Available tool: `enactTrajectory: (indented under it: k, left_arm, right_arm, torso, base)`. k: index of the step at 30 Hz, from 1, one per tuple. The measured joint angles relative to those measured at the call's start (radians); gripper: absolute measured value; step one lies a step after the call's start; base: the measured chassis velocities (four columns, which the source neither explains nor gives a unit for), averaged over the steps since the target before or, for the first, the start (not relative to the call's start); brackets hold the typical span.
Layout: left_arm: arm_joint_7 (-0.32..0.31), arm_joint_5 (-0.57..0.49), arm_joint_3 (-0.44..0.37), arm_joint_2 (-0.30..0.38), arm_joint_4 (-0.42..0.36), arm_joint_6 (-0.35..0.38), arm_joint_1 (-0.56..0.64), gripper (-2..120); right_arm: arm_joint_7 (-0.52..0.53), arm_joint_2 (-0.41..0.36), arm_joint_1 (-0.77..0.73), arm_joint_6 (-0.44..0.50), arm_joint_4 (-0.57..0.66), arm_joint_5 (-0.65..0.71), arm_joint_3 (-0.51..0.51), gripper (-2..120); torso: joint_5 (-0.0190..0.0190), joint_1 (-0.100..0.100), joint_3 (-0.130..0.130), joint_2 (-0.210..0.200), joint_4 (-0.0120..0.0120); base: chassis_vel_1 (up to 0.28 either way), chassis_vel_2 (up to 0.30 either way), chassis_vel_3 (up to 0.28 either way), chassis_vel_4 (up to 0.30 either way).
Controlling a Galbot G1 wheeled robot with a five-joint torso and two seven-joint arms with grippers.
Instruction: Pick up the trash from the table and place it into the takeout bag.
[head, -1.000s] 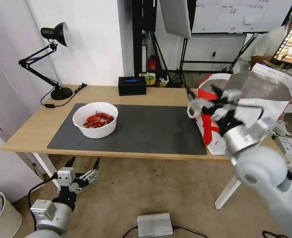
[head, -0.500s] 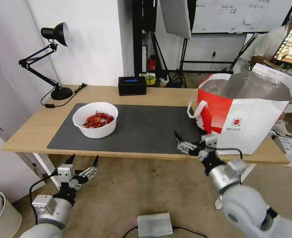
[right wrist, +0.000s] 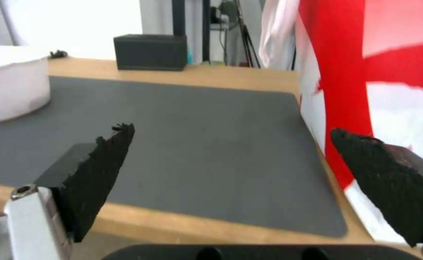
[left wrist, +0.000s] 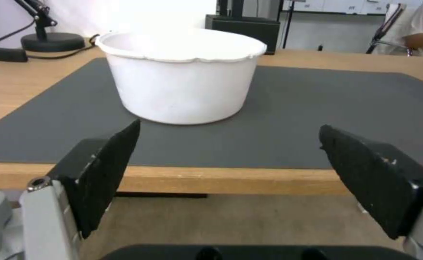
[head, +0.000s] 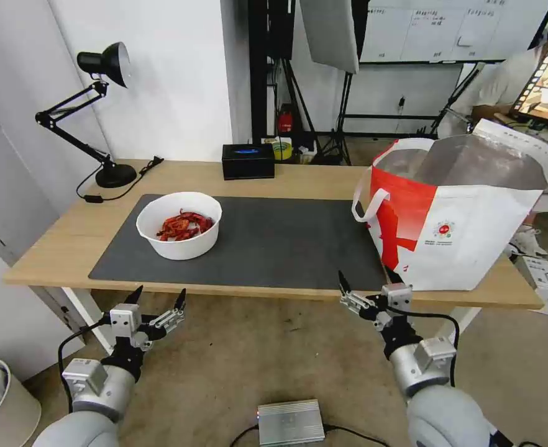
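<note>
Two end effectors below the desk's (head: pixel 56 248) front edge, left end effector (head: pixel 158 303) and right end effector (head: pixel 366 287) fingers apart, bowl (head: pixel 179 225) upright on mat (head: pixel 274 242), takeout bag (head: pixel 460 217) upright at right end, mouth open upward.

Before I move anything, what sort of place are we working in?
Probably an office or lab set up for recording: a light-wood desk with a black desk lamp, light stands and tripods behind, and a whiteboard on the far wall.

The right claw (head: pixel 366 283) has dropped from the takeout bag (head: pixel 473 230) to below the table edge, seemingly empty.
</note>
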Motion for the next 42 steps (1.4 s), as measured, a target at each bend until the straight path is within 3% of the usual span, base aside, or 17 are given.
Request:
enactTrajectory:
  k: [17, 21, 27, 28, 31, 32, 35, 40, 42]
  left_arm:
    - [-0.004, -0.022, -0.002, 0.015, 0.002, 0.008, -0.019, 100]
    - [-0.045, -0.073, -0.013, 0.043, -0.007, 0.042, -0.064, 100]
    - [-0.200, -0.325, -0.060, 0.166, -0.039, 0.157, -0.193, 100]
    - [-0.200, -0.325, -0.060, 0.166, -0.039, 0.157, -0.193, 100]
    - [-0.279, -0.508, -0.050, 0.268, -0.001, 0.209, -0.319, 100]
    - [-0.279, -0.508, -0.050, 0.268, -0.001, 0.209, -0.319, 100]
    - [-0.372, -0.730, -0.007, 0.343, 0.062, 0.268, -0.487, 100]
    - [-0.420, -0.847, 0.038, 0.368, 0.112, 0.320, -0.603, 100]
    - [-0.472, -0.928, 0.106, 0.383, 0.159, 0.373, -0.711, 100]
  right_arm:
    - [0.006, 0.009, -0.023, -0.007, 0.006, -0.008, 0.000, 100]
    - [0.006, 0.008, -0.022, -0.007, 0.006, -0.007, 0.001, 100]
    - [0.005, 0.008, -0.021, -0.008, 0.006, -0.006, 0.001, 100]
    - [0.005, 0.008, -0.021, -0.008, 0.006, -0.006, 0.001, 100]
    - [0.005, 0.008, -0.021, -0.008, 0.006, -0.006, 0.001, 100]
    - [0.005, 0.008, -0.021, -0.008, 0.006, -0.006, 0.001, 100]
    - [0.005, 0.008, -0.020, -0.008, 0.007, -0.006, 0.001, 100]
    - [0.005, 0.008, -0.020, -0.008, 0.007, -0.005, 0.001, 100]
    - [0.004, 0.008, -0.020, -0.008, 0.007, -0.005, 0.001, 100]
  torso:
    - [0.0000, 0.000, 0.000, 0.000, 0.0001]
    - [0.0000, 0.000, 0.000, 0.000, 0.0002]
    - [0.0002, 0.000, 0.000, 0.000, 0.0001]
    - [0.0002, 0.000, 0.000, 0.000, 0.0001]
    - [0.0001, 0.000, 0.000, 0.000, 0.0000]
    - [0.0001, 0.000, 0.000, 0.000, 0.0000]
    - [0.0001, 0.000, 0.000, 0.000, 0.0000]
    - [-0.0001, 0.000, 0.000, 0.000, 0.0000]
    - [0.0000, 0.000, 0.000, 0.000, 0.0002]
  base:
    - [0.000, 0.000, 0.000, 0.000]
    - [0.000, 0.000, 0.000, 0.000]
    - [0.000, 0.000, 0.000, 0.000]
    - [0.000, 0.000, 0.000, 0.000]
    - [0.000, 0.000, 0.000, 0.000]
    - [0.000, 0.000, 0.000, 0.000]
    - [0.000, 0.000, 0.000, 0.000]
    - [0.000, 0.000, 0.000, 0.000]
    - [0.000, 0.000, 0.000, 0.000]
